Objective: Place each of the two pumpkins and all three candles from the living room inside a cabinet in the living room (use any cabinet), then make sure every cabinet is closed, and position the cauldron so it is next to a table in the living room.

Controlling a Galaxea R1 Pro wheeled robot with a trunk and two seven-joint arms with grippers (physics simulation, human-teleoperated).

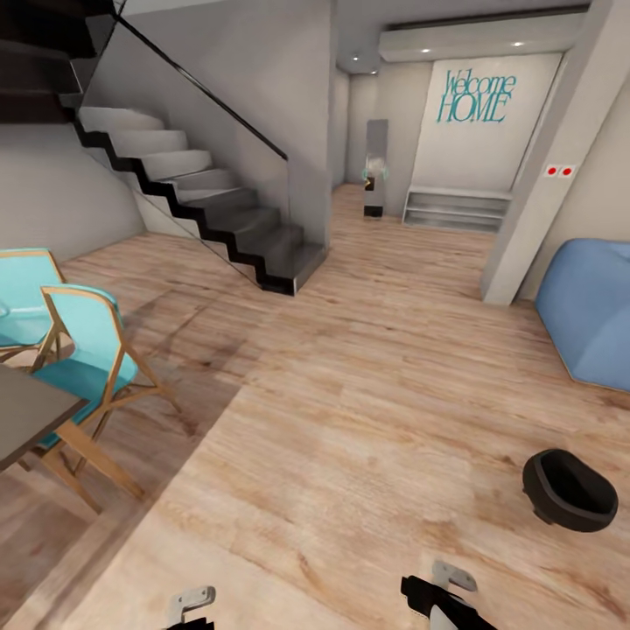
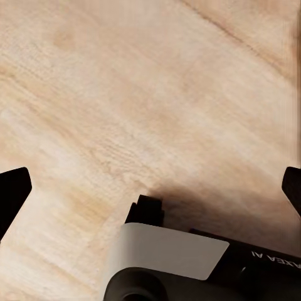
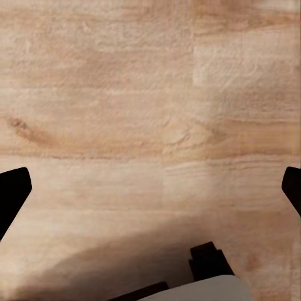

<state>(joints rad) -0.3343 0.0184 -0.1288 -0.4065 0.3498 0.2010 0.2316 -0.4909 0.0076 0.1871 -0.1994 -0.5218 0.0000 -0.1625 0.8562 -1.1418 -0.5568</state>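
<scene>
Standing loose on the floor [image 1: 350, 394] lower right, cauldron [image 1: 570, 490] not yet beside any bench; both grippers' fingers [image 2: 12, 191] wide, empty.

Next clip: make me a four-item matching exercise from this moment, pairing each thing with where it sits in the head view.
Things:
1. cauldron
2. turquoise chairs
3. staircase
4. blue beanbag

Places:
A. upper left, climbing toward the left
B. right edge, beside the grey pillar
C. on the wood floor at lower right
D. left edge, next to the dark dining table

Pairs: 1-C, 2-D, 3-A, 4-B
</scene>
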